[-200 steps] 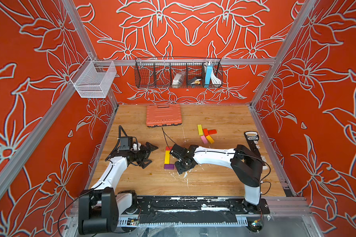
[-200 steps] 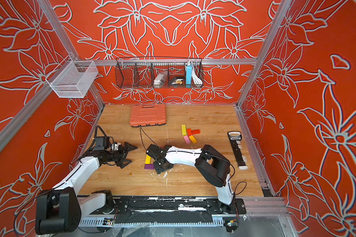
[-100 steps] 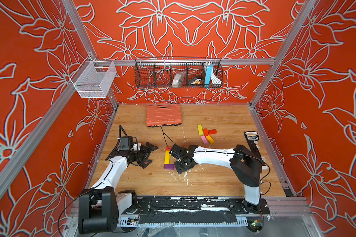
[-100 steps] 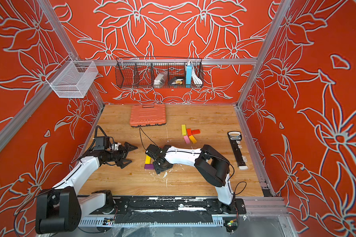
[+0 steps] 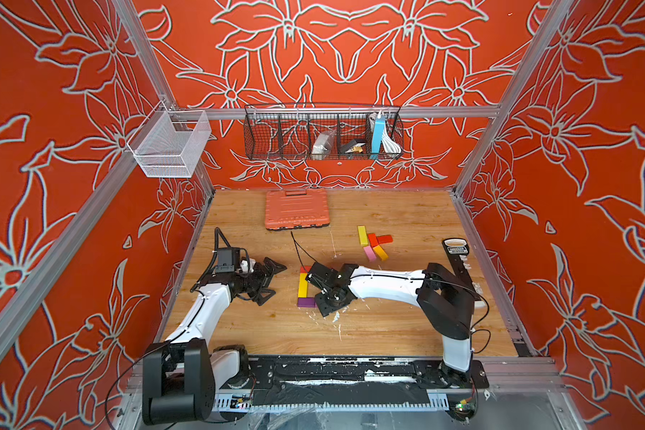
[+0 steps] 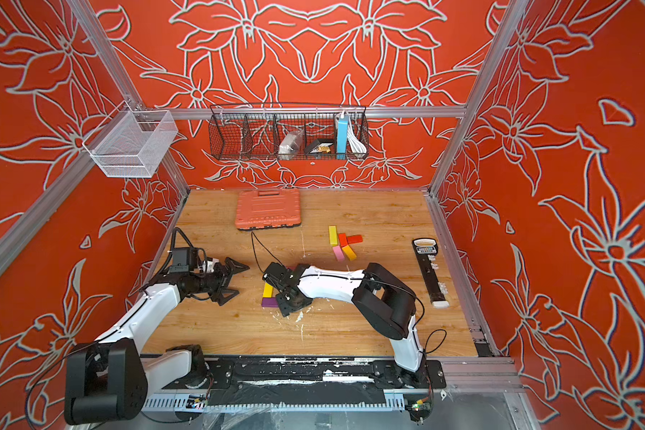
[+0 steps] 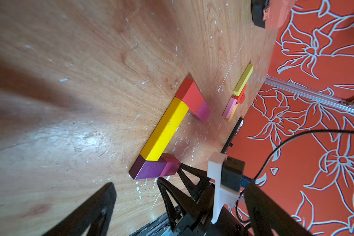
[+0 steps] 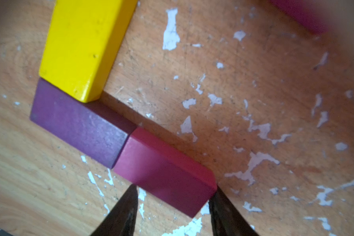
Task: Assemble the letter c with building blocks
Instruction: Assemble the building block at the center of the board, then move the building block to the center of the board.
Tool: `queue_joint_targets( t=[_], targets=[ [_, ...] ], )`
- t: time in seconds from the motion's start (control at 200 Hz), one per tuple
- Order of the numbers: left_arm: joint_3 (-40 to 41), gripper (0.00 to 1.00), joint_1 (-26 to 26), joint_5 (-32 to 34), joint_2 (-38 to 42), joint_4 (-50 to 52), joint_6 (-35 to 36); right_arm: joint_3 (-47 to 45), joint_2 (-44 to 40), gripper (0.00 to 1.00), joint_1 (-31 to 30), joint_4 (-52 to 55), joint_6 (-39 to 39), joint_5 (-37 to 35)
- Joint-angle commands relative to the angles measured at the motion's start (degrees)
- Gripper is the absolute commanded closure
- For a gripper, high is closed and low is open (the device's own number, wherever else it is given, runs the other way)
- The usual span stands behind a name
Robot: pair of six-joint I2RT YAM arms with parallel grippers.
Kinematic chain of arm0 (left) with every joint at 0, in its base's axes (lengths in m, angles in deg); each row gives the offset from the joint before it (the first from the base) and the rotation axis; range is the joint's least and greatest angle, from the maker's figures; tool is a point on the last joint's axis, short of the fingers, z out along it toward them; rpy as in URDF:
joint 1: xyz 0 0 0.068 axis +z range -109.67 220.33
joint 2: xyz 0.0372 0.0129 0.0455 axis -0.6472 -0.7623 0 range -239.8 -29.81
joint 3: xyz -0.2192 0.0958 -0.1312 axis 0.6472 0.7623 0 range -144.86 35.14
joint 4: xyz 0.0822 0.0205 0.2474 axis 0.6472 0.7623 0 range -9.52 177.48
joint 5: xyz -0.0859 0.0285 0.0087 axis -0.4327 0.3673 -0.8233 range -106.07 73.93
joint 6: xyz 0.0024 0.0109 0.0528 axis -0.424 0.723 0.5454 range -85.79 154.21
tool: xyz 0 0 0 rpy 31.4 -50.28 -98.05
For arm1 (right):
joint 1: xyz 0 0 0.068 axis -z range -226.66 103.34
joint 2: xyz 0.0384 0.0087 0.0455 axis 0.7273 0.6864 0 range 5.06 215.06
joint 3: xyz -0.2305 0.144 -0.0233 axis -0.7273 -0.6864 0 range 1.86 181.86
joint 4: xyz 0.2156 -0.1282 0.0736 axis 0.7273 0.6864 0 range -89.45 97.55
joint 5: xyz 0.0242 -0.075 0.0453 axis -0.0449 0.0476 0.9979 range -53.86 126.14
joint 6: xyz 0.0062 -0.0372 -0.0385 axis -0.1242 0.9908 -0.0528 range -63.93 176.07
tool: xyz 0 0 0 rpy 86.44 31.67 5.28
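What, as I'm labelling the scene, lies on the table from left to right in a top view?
In a top view: left gripper → C's yellow block → loose blocks → black tool.

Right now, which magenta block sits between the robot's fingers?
The magenta block touching the purple block, straddled by the right gripper. The other magenta one touches the red block.

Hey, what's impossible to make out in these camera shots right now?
- Small flat magenta block: hidden under the right gripper in both top views.
- Its grip on that block: right wrist view, dark fingertips blurred, contact unclear.
- Items in the black wire basket: too small in both top views.
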Motion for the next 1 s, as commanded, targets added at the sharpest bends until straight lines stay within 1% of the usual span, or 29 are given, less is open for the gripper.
queue_joint_targets(
  t=[0.0, 0.15, 0.22, 0.415, 0.55, 0.65, 0.776, 0.996],
  targets=[
    [0.67, 0.02, 0.33, -0.68, -0.2, -0.32, 1.19, 0.04, -0.64, 0.42, -0.51, 0.02, 0.3, -0.28],
    [0.68, 0.02, 0.37, -0.68, -0.36, -0.37, 1.28, 0.28, -0.22, 0.42, -0.52, 0.15, 0.23, -0.1],
    [0.73, 0.02, 0.33, -0.68, -0.28, -0.28, 1.28, 0.35, -0.21, 0.4, -0.52, 0.24, 0.34, -0.13],
    [0.62, 0.02, 0.36, -0.77, -0.11, -0.15, 1.19, -0.11, -1.33, 0.31, -0.5, 1.44, 0.81, -1.41],
    [0.31, 0.01, 0.35, -1.03, -0.18, 0.25, 1.71, -1.8, -4.48, 0.25, -0.09, 2.26, 1.29, -3.12],
    [0.24, 0.02, 0.38, -1.53, -0.38, 0.34, 2.05, -3.9, -7.73, 0.23, 1.44, 1.93, 0.63, -3.62],
    [0.52, 0.02, 0.34, -1.74, -0.48, -0.25, 1.65, -6.72, -11.53, 0.23, 4.64, 0.42, -0.58, -2.44],
    [1.88, 0.02, -0.18, -1.35, 0.04, -1.57, 0.18, -4.68, -12.49, 0.23, 8.58, 2.08, 1.28, -2.1]
  ],
)
